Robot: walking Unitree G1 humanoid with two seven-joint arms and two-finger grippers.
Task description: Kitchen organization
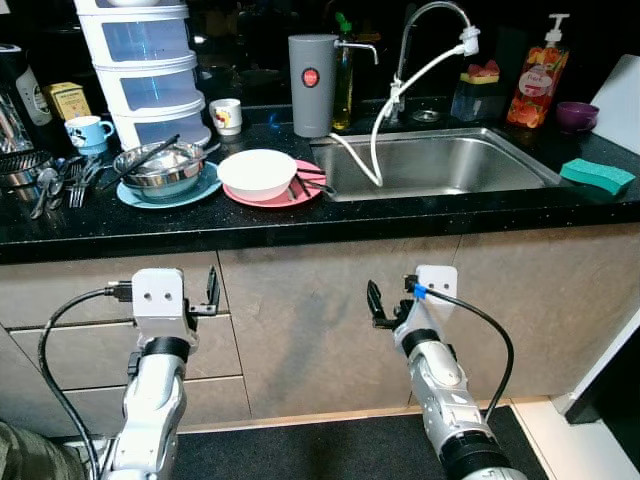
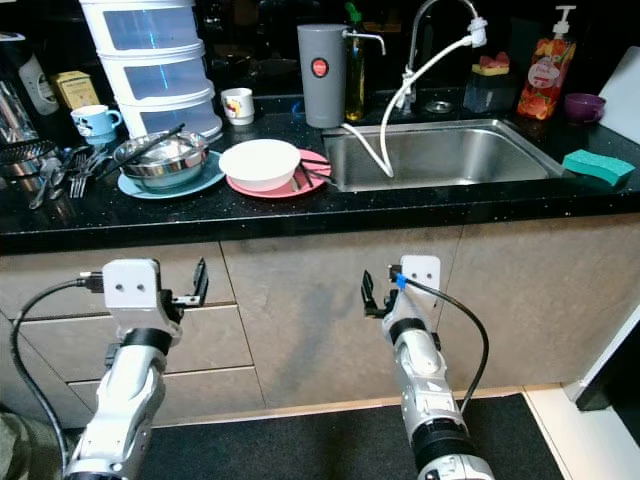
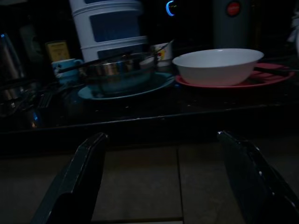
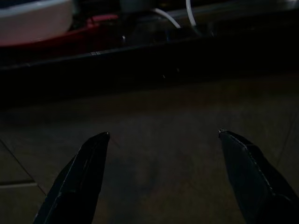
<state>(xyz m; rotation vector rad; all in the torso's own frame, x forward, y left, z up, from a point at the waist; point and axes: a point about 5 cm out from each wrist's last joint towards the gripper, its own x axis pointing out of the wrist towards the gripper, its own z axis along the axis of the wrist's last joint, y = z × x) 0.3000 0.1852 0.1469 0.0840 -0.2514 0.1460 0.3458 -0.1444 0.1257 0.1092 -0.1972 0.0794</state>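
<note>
Black speckled counter (image 1: 300,225), logged from my console, left to right. Far left: loose cutlery (image 1: 62,182), a blue mug (image 1: 88,131) behind it, a stack of white drawers (image 1: 145,65). Next: a steel bowl (image 1: 160,168) on a blue plate (image 1: 165,195), dark chopsticks laid across the bowl. Just beside it: a white bowl (image 1: 257,172) on a pink plate (image 1: 300,190). Behind: a small printed cup (image 1: 227,115), a grey canister (image 1: 312,84). Right half: a steel sink (image 1: 440,162) with tap and white hose (image 1: 375,140); behind it an orange soap bottle (image 1: 537,82) and a purple bowl (image 1: 577,116); a teal sponge (image 1: 597,176) on the rim. Below the counter, before beige cabinet fronts: left gripper (image 3: 161,140), fingers spread apart, holding nothing; right gripper (image 4: 161,137), fingers likewise apart and empty. Both point at the cabinets, well below the dishes.
</note>
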